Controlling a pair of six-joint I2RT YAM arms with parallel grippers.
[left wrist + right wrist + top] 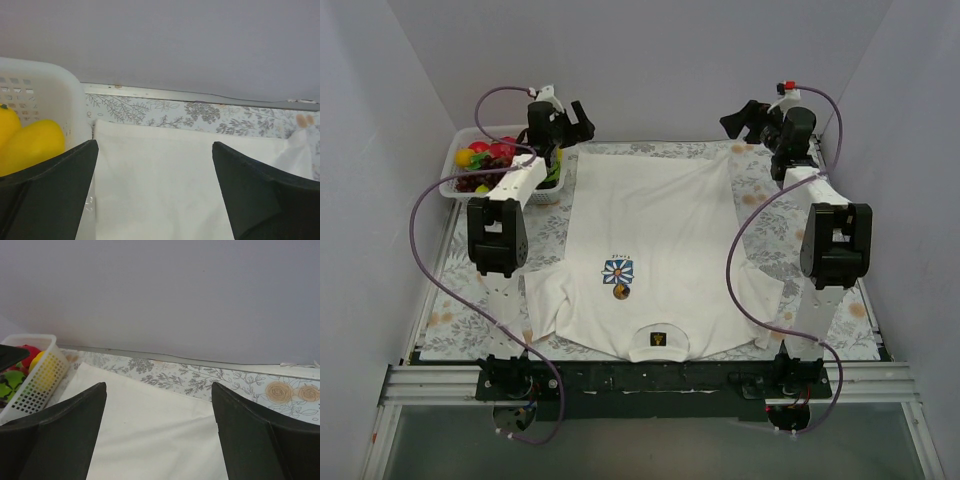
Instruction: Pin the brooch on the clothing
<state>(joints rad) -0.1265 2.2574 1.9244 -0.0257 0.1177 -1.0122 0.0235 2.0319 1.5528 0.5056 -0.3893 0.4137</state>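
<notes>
Left gripper (568, 122) and right gripper (744, 118) hang wide open, empty. The white T-shirt (650, 215) lies flat, its far hem just beneath them.

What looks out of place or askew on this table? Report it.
Only one thing: the T-shirt lies flat, but its far hem corner near the right gripper stands up crumpled instead of lying smooth. A small round brown piece, possibly the brooch, sits just below the flower emblem.

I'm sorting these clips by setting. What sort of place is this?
Likely a lab test cell, not a home: plain pale walls box in a floral-clothed table, and the left arm and right arm stand bolted to an aluminium rail.
</notes>
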